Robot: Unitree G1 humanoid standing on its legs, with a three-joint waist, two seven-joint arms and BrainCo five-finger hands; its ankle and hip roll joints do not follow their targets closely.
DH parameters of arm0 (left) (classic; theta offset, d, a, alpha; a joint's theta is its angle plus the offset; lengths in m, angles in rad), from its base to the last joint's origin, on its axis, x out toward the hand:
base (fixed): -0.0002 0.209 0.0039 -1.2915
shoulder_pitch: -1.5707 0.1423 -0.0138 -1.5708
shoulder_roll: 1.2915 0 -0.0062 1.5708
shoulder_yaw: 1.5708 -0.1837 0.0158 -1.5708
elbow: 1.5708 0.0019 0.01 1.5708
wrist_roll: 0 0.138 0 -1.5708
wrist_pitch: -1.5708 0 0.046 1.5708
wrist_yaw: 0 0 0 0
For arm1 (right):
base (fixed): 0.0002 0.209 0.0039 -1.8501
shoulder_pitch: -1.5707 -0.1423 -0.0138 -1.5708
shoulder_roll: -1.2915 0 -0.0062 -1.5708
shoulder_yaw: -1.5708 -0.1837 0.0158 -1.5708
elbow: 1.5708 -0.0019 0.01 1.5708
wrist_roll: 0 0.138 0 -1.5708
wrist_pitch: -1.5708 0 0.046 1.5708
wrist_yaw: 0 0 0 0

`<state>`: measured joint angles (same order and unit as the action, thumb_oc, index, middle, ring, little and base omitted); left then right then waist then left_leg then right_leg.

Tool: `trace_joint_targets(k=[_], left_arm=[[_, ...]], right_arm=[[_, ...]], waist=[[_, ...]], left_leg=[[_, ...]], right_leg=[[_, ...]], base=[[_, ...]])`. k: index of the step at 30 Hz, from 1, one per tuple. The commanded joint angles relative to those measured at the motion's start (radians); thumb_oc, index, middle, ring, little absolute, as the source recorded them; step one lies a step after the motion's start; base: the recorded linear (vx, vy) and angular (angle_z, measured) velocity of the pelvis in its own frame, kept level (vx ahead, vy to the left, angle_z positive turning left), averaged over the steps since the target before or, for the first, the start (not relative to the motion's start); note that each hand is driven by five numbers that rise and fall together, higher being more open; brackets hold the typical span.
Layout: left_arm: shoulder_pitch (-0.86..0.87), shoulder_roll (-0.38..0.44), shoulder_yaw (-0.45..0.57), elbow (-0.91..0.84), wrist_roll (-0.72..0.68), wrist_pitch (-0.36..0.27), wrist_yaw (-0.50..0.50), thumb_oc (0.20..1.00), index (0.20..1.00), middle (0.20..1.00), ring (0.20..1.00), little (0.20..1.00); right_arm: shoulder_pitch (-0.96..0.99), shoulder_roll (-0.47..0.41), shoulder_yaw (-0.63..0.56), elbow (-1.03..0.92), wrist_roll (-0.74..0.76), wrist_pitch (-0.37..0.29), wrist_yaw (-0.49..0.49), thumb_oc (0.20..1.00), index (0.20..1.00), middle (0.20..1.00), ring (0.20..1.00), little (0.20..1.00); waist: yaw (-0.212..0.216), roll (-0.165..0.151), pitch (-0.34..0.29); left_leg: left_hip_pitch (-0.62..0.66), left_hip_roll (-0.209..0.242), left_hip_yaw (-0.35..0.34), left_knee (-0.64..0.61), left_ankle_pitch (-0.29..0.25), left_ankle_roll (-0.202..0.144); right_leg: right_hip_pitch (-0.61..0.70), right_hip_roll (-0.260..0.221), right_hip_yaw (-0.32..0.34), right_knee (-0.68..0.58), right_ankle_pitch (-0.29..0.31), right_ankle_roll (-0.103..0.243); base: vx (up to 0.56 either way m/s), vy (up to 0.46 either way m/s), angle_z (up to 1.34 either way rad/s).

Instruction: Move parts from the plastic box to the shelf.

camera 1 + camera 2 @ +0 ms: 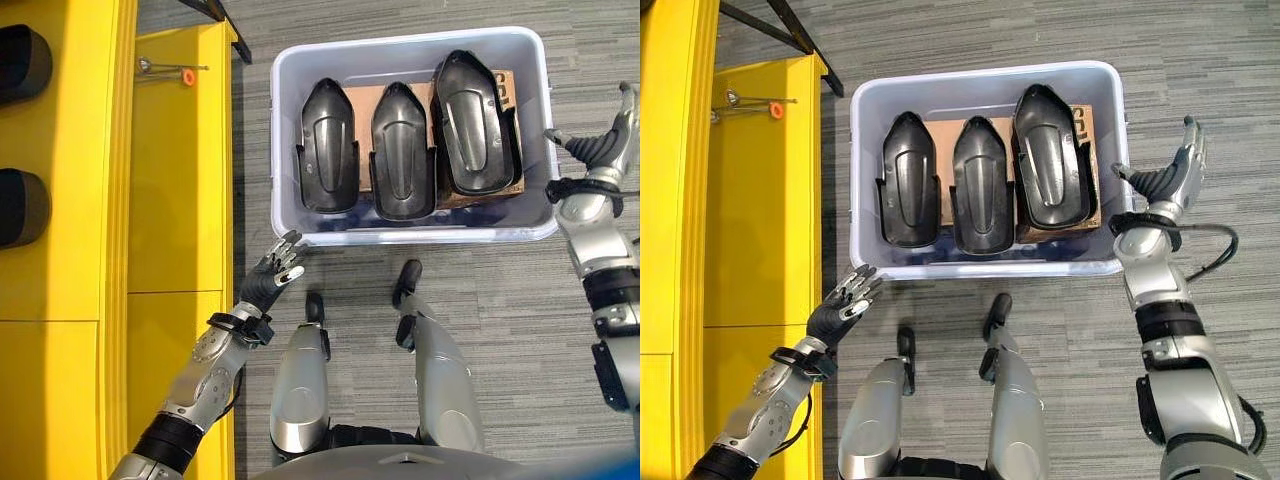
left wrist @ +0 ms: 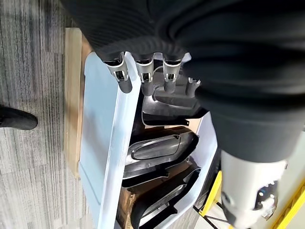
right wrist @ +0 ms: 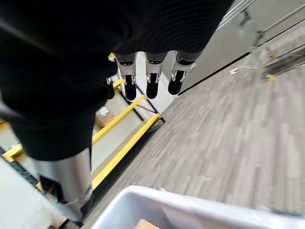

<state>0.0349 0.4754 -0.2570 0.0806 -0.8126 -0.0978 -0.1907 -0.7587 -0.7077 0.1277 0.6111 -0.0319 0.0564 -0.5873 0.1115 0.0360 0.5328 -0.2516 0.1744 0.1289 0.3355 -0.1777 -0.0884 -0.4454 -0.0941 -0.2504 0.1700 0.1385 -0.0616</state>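
Currently 3 parts (image 1: pixel 401 150) boxed, fingers (image 1: pixel 285 262) apart, empty

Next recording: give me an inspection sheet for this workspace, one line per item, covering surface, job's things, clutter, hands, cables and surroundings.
Surface: grey carpet floor.
Job's things: plastic box on the floor holding three black parts side by side on cardboard; yellow shelf on the robot's left, with two dark parts on it.
Clutter: small metal piece with an orange tip on the shelf.
Hands: left hand open by the box's near left corner; right hand open beside its right wall; both hold nothing.
Cables: black ones on both arms.
Surroundings: black frame bars beyond the shelf.
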Motion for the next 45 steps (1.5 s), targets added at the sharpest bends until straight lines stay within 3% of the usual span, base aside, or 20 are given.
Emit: trace_joint_targets(k=[1,8,16,24,34,38,45], left_arm=[[0.06,0.044,0.007,-0.096,0.004,-0.015,-0.021,1.0,1.0,1.0,1.0,1.0],[0.048,0.071,-0.002,-0.133,-0.011,0.01,-0.043,1.0,1.0,1.0,1.0,1.0],[0.06,0.07,-0.007,-0.127,-0.019,0.009,-0.058,1.0,1.0,1.0,1.0,1.0],[0.053,0.072,0.0,-0.125,-0.026,0.019,-0.057,1.0,1.0,1.0,1.0,1.0],[0.039,0.076,-0.016,-0.114,-0.026,0.014,-0.047,1.0,1.0,1.0,1.0,1.0],[0.035,0.078,-0.024,-0.112,-0.025,0.016,-0.047,1.0,1.0,1.0,1.0,1.0],[0.031,0.079,-0.032,-0.106,-0.024,0.019,-0.048,1.0,1.0,1.0,1.0,1.0]], right_arm=[[-0.044,-0.074,0.027,-0.002,0.026,-0.056,0.045,1.0,1.0,1.0,1.0,1.0],[-0.152,-0.092,0.106,0.09,-0.061,-0.086,0.051,1.0,1.0,1.0,1.0,1.0],[-0.152,-0.083,0.128,0.049,-0.093,-0.065,0.049,1.0,1.0,1.0,1.0,1.0],[-0.134,-0.033,0.103,0.111,0.031,-0.009,0.04,1.0,1.0,1.0,1.0,1.0],[-0.145,-0.013,0.075,0.252,0.097,0.002,0.011,1.0,1.0,1.0,1.0,1.0],[-0.153,-0.002,0.06,0.297,0.197,0.011,-0.034,1.0,1.0,1.0,1.0,1.0],[-0.165,-0.005,0.058,0.351,0.192,0.032,-0.002,1.0,1.0,1.0,1.0,1.0]], waist=[[0.03,0.022,-0.013],[0.044,0.039,-0.013],[0.042,0.058,-0.013],[0.045,0.073,-0.013],[0.053,0.081,-0.013],[0.056,0.087,-0.013],[0.054,0.091,-0.013]], left_leg=[[-0.123,-0.03,-0.059,-0.013,0.092,0.023],[-0.165,-0.031,-0.074,0.007,0.096,0.026],[-0.199,-0.037,-0.082,0.034,0.097,0.031],[-0.237,-0.047,-0.088,0.061,0.099,0.036],[-0.305,-0.054,-0.098,0.118,0.083,0.047],[-0.332,-0.054,-0.104,0.146,0.078,0.05],[-0.361,-0.052,-0.107,0.17,0.075,0.053]], right_leg=[[0.088,-0.06,-0.003,0.179,-0.264,0.092],[0.037,-0.055,-0.006,0.229,-0.281,0.082],[-0.008,-0.06,0.008,0.273,-0.293,0.079],[-0.049,-0.066,0.016,0.306,-0.302,0.075],[-0.117,-0.077,0.016,0.381,-0.324,0.067],[-0.14,-0.078,0.015,0.409,-0.336,0.061],[-0.172,-0.073,0.024,0.448,-0.351,0.055]], base=[[0.0,-0.052,0.08],[0.02,-0.065,0.06],[0.0,0.001,0.02],[0.0,-0.003,0.01],[0.0,-0.028,-0.02],[0.01,-0.048,-0.02],[0.02,-0.032,0.0]])
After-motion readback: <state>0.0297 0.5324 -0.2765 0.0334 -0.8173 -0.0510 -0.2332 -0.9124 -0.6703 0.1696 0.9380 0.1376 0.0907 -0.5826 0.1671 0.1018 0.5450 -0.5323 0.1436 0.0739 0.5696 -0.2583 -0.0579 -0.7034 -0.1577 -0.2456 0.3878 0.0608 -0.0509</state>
